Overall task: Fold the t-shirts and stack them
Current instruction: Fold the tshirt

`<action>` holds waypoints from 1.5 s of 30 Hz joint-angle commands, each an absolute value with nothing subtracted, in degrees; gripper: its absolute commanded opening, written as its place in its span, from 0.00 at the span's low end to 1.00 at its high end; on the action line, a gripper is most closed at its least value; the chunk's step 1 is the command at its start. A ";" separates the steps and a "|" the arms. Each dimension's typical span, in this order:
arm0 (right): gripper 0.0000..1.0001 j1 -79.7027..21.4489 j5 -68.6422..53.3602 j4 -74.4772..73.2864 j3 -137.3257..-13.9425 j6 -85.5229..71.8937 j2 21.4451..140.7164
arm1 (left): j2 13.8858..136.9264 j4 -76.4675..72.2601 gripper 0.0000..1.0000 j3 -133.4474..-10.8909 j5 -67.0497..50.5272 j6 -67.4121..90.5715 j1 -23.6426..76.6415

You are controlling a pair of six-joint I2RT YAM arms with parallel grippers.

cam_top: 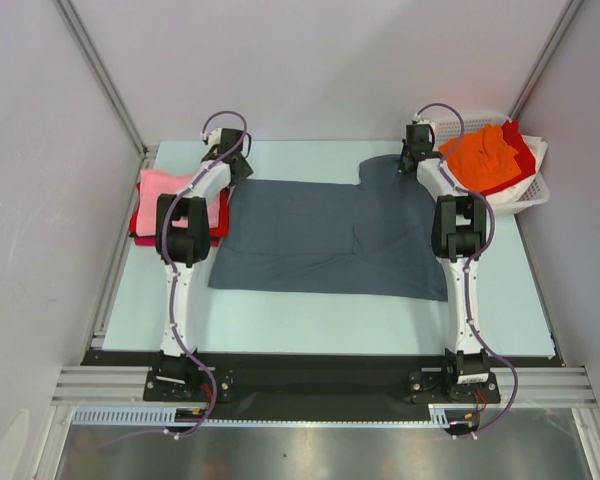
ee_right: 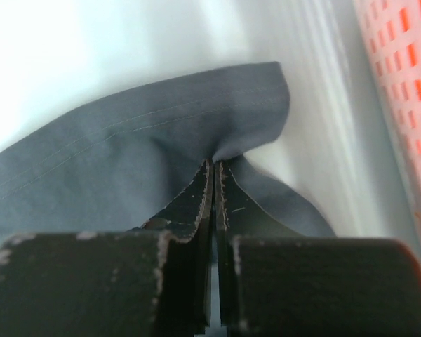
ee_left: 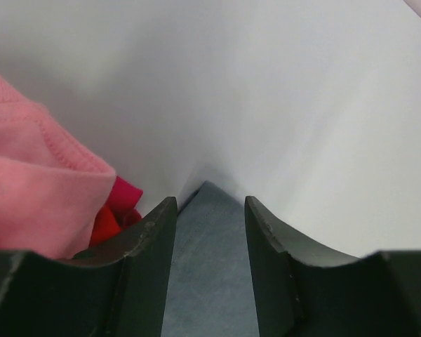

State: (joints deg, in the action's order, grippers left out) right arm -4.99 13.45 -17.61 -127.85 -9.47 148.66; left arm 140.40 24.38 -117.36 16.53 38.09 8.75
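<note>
- On bench centre, slate t-shirt (cam_top: pixel 320 235) lies flat.
- Right pincer (ee_right: pixel 215 167) pinching its far sleeve; left pincer (ee_left: pixel 210 207) spread astride far corner.
- Risk: left grabs too little, corner slips, fold skews.

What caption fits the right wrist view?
Right gripper shut on an edge of the slate blue-grey t-shirt, lattice basket beside it.

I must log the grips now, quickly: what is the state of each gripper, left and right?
Left gripper: open, jaws astride a corner of the blue-grey t-shirt.
Right gripper: shut on the blue-grey t-shirt.
</note>
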 commanded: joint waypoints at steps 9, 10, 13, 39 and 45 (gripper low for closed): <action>0.00 -5.54 8.53 -15.56 -120.76 -12.65 136.41 | 143.70 30.41 0.46 -123.14 14.24 39.90 8.88; 0.00 -5.62 8.35 -15.64 -120.41 -12.66 136.06 | 143.61 30.06 0.42 -123.05 13.28 39.99 8.88; 0.00 -5.80 8.09 -16.08 -120.23 -12.66 135.18 | 143.70 27.00 0.21 -121.99 10.65 39.20 8.53; 0.00 -5.80 8.88 -16.08 -106.18 -12.39 120.42 | 123.05 3.26 0.00 -95.10 8.44 31.20 8.44; 0.00 -5.36 8.70 -14.33 -98.80 -12.83 114.01 | 119.27 0.18 0.00 -89.22 9.58 29.71 8.44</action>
